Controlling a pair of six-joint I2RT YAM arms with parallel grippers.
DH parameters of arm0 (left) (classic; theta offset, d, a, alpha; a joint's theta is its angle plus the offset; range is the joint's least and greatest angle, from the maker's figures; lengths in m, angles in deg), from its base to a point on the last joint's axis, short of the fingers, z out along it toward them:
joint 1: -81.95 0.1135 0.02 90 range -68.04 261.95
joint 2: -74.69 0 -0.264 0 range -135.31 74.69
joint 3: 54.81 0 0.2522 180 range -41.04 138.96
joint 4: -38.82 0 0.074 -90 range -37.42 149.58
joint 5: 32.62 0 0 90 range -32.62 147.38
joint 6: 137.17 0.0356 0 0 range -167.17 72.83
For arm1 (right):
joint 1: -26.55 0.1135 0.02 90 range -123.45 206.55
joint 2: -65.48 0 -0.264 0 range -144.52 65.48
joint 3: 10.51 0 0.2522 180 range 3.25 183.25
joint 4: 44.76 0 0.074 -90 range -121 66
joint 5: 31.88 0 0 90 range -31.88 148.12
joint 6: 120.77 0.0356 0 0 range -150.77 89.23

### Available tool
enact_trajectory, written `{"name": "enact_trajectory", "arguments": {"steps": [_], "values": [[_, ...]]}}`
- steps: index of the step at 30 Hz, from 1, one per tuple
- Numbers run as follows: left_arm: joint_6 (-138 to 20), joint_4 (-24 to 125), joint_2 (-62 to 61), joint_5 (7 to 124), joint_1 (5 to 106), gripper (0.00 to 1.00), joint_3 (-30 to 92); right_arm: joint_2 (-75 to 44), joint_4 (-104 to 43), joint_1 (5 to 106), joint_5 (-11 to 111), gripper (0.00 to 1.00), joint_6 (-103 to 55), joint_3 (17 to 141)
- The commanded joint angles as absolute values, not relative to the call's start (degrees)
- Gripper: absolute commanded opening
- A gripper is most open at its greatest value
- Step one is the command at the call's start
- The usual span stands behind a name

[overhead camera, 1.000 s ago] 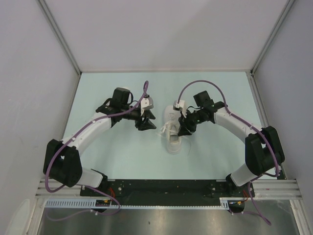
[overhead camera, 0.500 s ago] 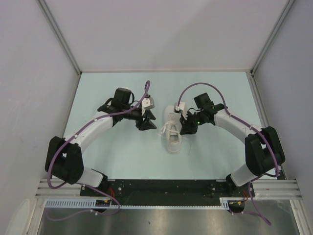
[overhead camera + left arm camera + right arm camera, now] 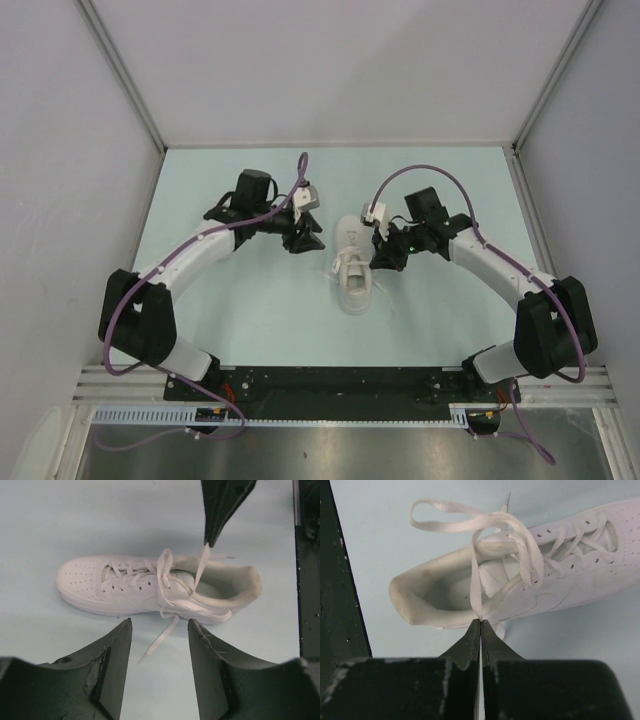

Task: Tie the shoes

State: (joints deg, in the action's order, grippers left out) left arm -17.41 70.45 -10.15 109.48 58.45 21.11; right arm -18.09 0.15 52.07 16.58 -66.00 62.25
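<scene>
Shoe [image 3: 135,587] white, perforated toe; right claw [image 3: 480,622] pinching flat lace [image 3: 476,590].

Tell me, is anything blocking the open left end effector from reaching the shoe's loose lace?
Nothing visible does. The left end effector stands open beside the shoe, the loose lace lying on the table before its gap. The right end effector pinches the other lace on the shoe's far side.
</scene>
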Motion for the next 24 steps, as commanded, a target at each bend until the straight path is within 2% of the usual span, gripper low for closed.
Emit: {"name": "enact_trajectory", "arguments": {"steps": [1,5,24], "values": [[-21.6,66.6,-12.9,110.5,58.0,0.49,26.9,-14.7,-2.7,52.4,14.4,0.0,-63.4,62.6],[-22.3,67.5,-16.2,111.0,56.6,0.42,29.9,-14.6,-3.9,53.0,14.7,0.0,-61.9,62.6],[-27.1,69.7,-26.7,111.4,52.6,0.35,33.8,-15.3,-4.5,54.1,15.1,0.0,-61.4,62.6]]}}
